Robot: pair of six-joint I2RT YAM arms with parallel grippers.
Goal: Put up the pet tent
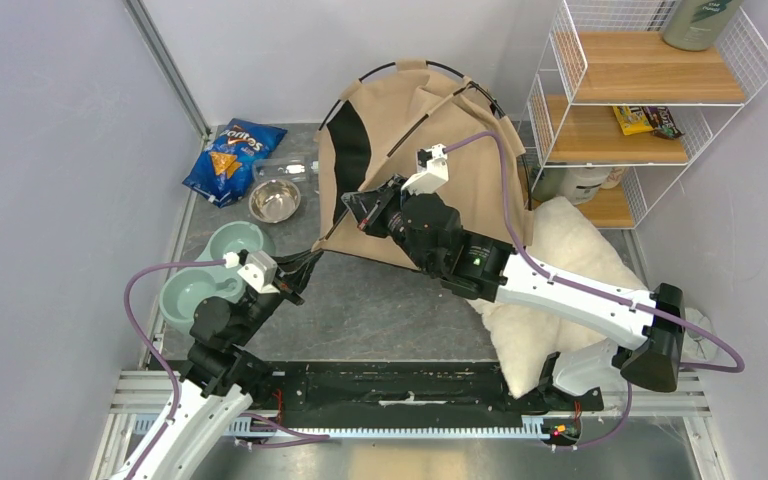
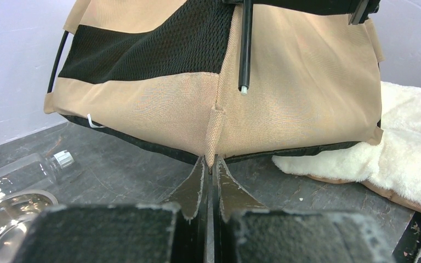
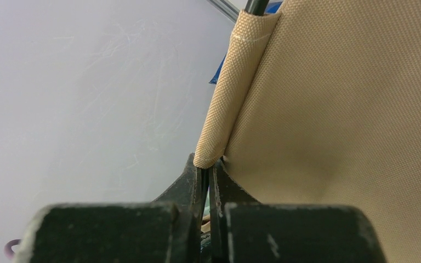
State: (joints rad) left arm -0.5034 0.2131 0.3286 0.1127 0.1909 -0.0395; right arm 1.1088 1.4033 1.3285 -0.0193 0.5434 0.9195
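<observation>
While the left gripper (image 2: pixel 211 161) pinches a corner of the tan canvas pet tent with thin black poles (image 2: pixel 307 82), the right gripper (image 3: pixel 207 165) sits clamped on its sleeve.

The left arm reaches low and forward, its left gripper (image 1: pixel 305 266) (image 2: pixel 209 164) pinched shut on the pet tent (image 1: pixel 460 175) (image 2: pixel 285 93) (image 3: pixel 351 126), while the right arm stretches across, raised, its right gripper (image 1: pixel 352 208) (image 3: pixel 207 164) likewise clamped on it.

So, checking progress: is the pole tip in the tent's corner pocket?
Out: the pole tip hangs bare, above the corner pocket of the tent.
</observation>
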